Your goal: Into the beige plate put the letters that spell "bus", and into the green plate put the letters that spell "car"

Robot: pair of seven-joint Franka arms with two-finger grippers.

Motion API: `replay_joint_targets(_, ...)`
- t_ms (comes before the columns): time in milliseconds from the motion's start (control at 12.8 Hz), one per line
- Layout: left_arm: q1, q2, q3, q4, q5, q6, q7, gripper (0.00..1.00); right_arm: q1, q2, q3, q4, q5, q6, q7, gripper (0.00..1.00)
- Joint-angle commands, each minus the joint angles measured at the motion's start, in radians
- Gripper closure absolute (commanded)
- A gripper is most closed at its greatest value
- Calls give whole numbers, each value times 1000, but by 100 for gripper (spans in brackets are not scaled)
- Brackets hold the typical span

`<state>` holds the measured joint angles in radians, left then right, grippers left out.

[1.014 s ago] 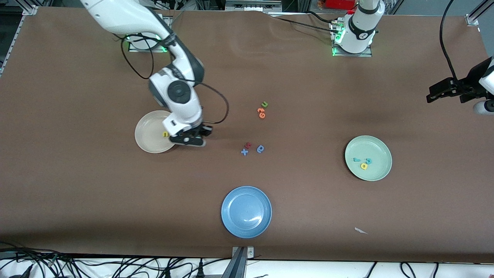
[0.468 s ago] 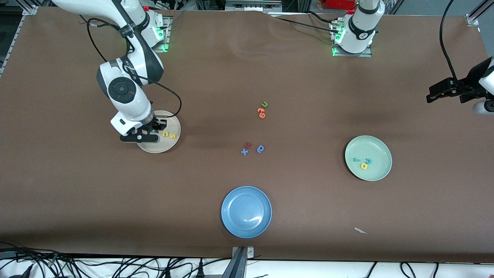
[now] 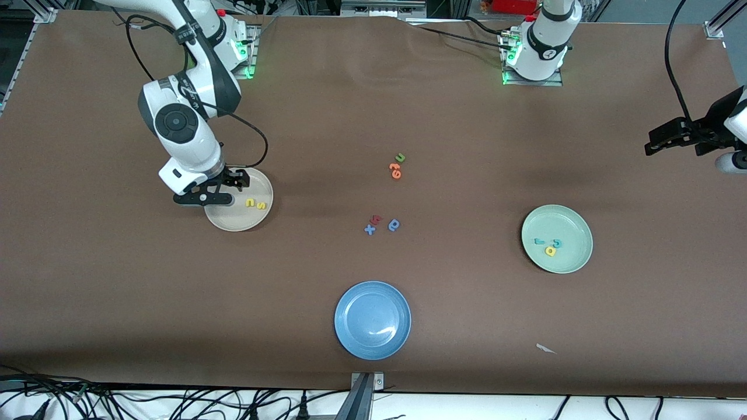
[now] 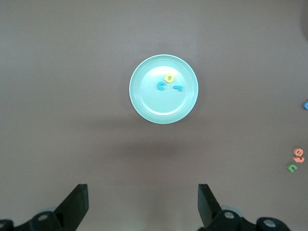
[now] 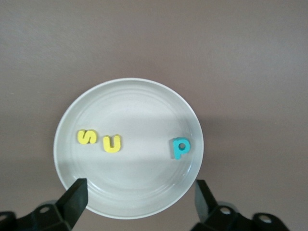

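Right wrist view: open, empty right pincer [image 5: 137, 199] over beige plate [image 5: 72, 115]; 3 letters lie in a row.

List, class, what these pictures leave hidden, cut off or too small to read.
- Front view: the teal b in the beige plate is hidden by the right gripper; only the right wrist view shows the teal b.
- Front view: the left gripper is cut by the frame's edge.
- Left wrist view: the blue letter is cut off at the edge, unreadable.
- Front view: the red letter is too small to name.
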<state>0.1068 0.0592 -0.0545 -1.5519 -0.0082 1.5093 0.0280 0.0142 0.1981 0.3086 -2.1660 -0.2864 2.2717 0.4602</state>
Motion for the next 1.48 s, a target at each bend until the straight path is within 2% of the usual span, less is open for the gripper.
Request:
replay_joint_targets(0, 7, -7, -5, -4, 21, 0, 23, 0, -19, -49, 44, 35, 85, -87, -14, 0)
replay_joint_targets(312, 7, -7, -5, -4, 21, 0, 23, 0, -19, -13, 49, 274, 102, -305, -34, 0)
replay_joint_targets(468, 7, -6, -5, -5, 21, 2, 23, 0, -19, -11, 38, 391, 118, -421, -116, 0)
replay_joint_targets(702, 7, -6, -5, -4, 21, 2, 23, 0, -16, -61, -90, 555, 260, -630, -315, 0)
replay_joint_targets(858, 7, -6, -5, -5, 21, 2, 23, 0, -16, -136, -175, 563, 285, -664, -388, 0)
replay_joint_targets(1092, 7, -4, -5, -5, 21, 2, 23, 0, -16, -212, -252, 549, 296, -724, -500, 0)
replay_joint_targets(1248, 7, -4, -5, -4, 21, 2, 23, 0, -17, -214, -278, 552, 293, -788, -520, 0)
replay_joint_targets(1404, 7, -4, -5, -4, 21, 2, 23, 0, -19, -191, -289, 574, 283, -779, -517, 0)
